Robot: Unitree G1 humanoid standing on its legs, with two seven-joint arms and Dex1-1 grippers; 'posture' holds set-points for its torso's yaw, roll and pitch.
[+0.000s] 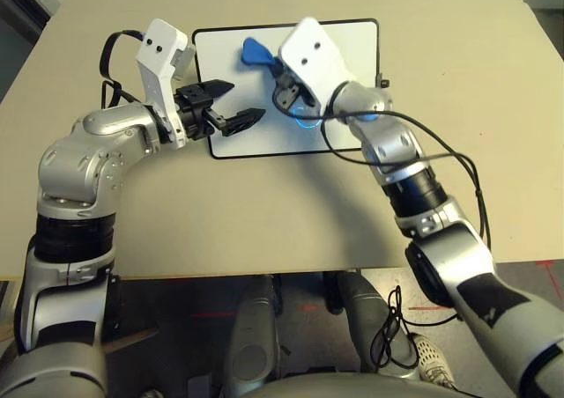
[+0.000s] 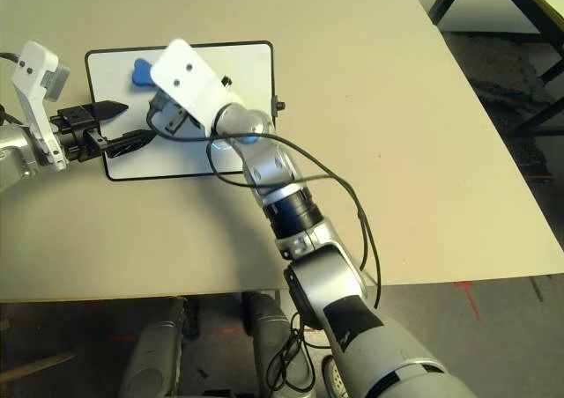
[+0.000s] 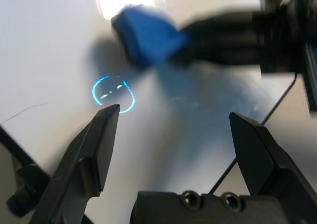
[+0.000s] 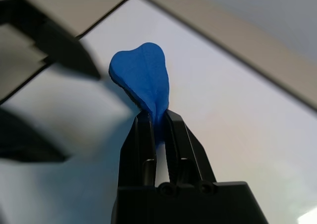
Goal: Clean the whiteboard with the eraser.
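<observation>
Eraser pinched over the board

My right gripper (image 4: 157, 119) clamps the blue eraser (image 4: 142, 76) above the whiteboard (image 4: 237, 110); the left gripper's fingers (image 4: 54, 40) sit nearby.
</observation>
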